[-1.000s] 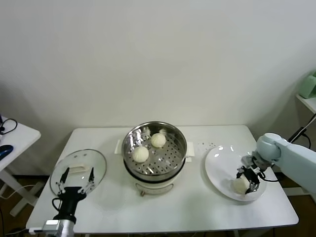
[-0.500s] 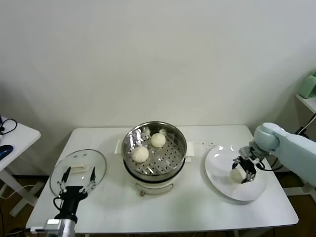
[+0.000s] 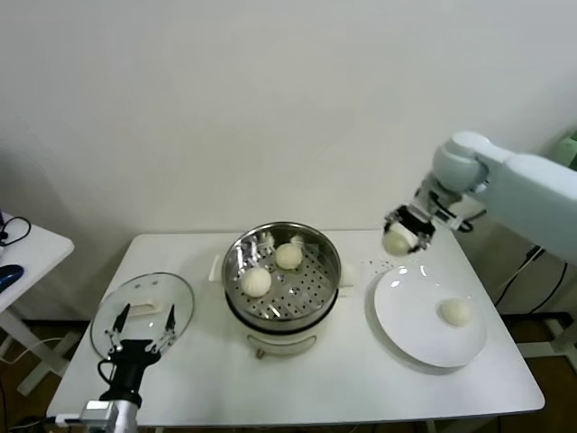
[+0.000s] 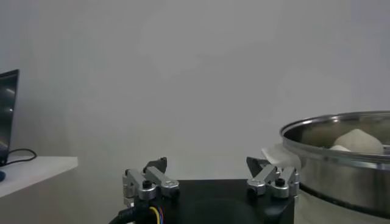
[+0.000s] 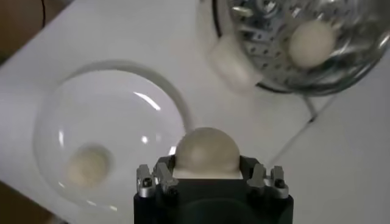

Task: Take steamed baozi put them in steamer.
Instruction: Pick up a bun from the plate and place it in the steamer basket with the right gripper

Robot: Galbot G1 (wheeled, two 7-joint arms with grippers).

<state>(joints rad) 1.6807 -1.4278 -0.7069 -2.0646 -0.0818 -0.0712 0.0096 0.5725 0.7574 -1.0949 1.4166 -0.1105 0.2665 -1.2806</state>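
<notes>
At the near left corner of the table (image 3: 297, 397) the left gripper (image 3: 138, 325) waits with its fingers spread, over the glass lid (image 3: 142, 311). On the white plate (image 3: 410, 325) one baozi (image 3: 456, 311) is left. In the steamer (image 3: 282, 271) two buns (image 3: 257, 281) already lie, so about half the work seems done. Farther back, the right gripper (image 3: 403, 233) is closed around a third bun (image 3: 397, 239), high above the plate's far edge. One second ago it was low on the plate, gripping this bun; now it has lifted it toward the steamer.

Plain white wall (image 3: 270, 99), white table (image 3: 361, 379)
</notes>
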